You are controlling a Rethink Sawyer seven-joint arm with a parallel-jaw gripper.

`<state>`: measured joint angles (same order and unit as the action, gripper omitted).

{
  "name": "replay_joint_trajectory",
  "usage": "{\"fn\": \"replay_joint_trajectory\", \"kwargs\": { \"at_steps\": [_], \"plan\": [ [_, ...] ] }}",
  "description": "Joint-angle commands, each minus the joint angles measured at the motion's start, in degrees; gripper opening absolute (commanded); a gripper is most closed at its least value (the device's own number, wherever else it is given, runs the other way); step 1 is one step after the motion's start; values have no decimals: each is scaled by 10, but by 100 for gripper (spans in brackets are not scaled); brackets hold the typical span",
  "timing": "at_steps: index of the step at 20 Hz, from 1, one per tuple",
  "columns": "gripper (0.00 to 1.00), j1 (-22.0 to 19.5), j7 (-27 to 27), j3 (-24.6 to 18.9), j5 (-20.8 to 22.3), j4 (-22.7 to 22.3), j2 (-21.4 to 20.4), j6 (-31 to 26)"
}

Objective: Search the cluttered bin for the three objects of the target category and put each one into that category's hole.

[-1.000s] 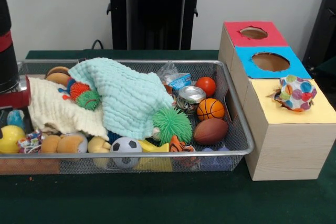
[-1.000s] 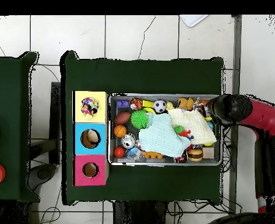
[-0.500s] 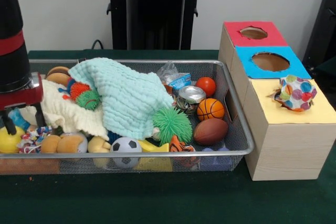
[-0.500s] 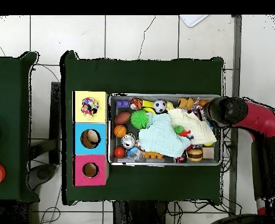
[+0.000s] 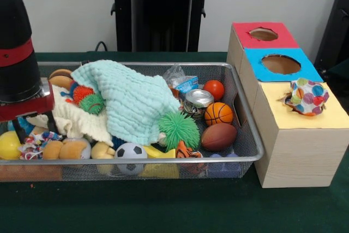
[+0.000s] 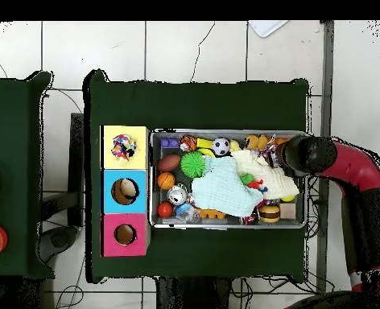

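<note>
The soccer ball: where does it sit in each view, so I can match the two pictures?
Front view: the soccer ball lies against the bin's near rim, left of centre, just left of the green spiky ball.
Overhead view: the soccer ball lies along the bin's top edge, right of the green spiky ball.
Shared landmark: the green spiky ball.

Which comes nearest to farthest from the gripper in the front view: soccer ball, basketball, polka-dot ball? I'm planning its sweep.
From the gripper at the bin's left end:
1. Soccer ball, front rim, middle.
2. Basketball, right end.
3. Polka-dot ball, on the yellow box top outside the bin.
</note>
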<state>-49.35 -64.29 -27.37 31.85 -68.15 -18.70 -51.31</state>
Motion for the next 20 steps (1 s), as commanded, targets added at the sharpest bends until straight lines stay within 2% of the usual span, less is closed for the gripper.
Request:
{"fn": "replay_joint_trajectory", "kwargs": {
  "at_steps": [1, 5, 6, 8, 12, 15, 17, 20],
  "plan": [
    [100, 6, 60, -39, 2, -23, 81, 45],
    [100, 11, 62, -37, 8, -24, 79, 58],
    [0, 12, 60, -36, 10, -24, 78, 60],
    [0, 11, 61, -38, 11, -25, 77, 70],
    [0, 18, 50, -34, 12, -38, 48, 66],
    [0, 25, 33, -24, 10, -67, 1, 51],
    [0, 34, 19, -16, -5, -96, -59, 9],
    [0, 71, 11, 8, -29, -94, -140, -120]
  ]
}}
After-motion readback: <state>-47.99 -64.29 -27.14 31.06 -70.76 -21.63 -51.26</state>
